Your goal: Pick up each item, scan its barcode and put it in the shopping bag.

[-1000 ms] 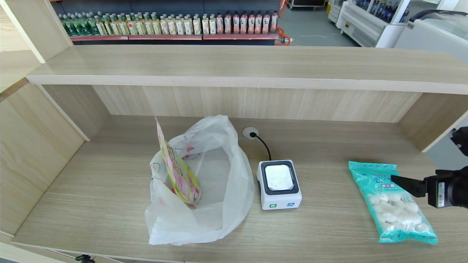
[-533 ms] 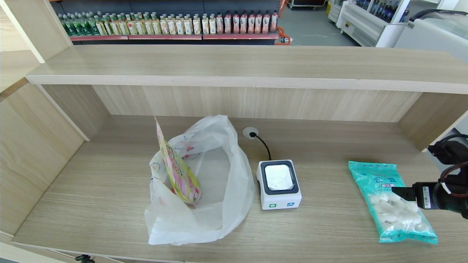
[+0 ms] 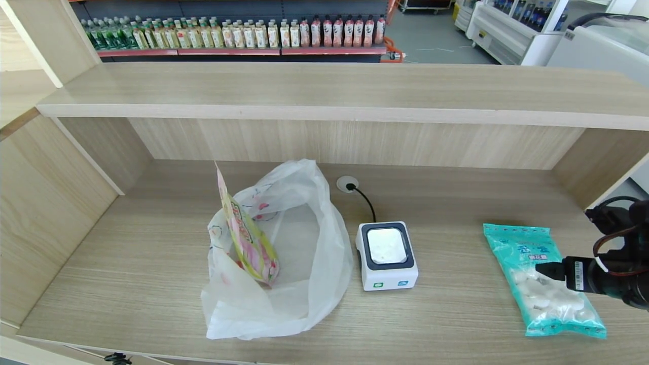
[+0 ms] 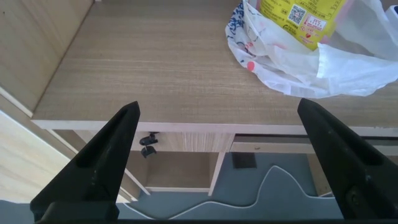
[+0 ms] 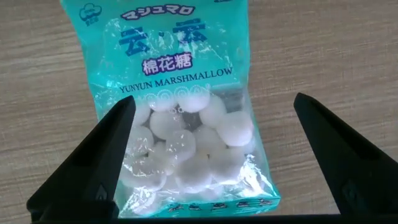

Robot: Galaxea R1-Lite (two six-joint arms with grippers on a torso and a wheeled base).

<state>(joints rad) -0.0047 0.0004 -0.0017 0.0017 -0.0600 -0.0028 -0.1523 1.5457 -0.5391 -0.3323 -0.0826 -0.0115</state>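
Note:
A teal bag of white marshmallows (image 3: 545, 281) lies flat on the counter at the right. My right gripper (image 3: 550, 271) hangs open just over its middle; in the right wrist view the marshmallow bag (image 5: 180, 118) lies between the spread fingers (image 5: 93, 168). A white barcode scanner (image 3: 386, 255) sits mid-counter. The white plastic shopping bag (image 3: 284, 263) lies open to its left, with a yellow-pink snack packet (image 3: 248, 238) standing in it. My left gripper (image 4: 217, 165) is open, held off the counter's front edge, near the shopping bag (image 4: 298, 56).
The wooden counter (image 3: 446, 314) has side walls and an upper shelf (image 3: 324, 91) overhead. A black cable (image 3: 366, 203) runs from the scanner to a hole at the back. Bare counter lies between scanner and marshmallows.
My right gripper has moved down and toward the near end of the marshmallow bag, shifting slightly to the left. The bag, scanner and shopping bag have stayed put.

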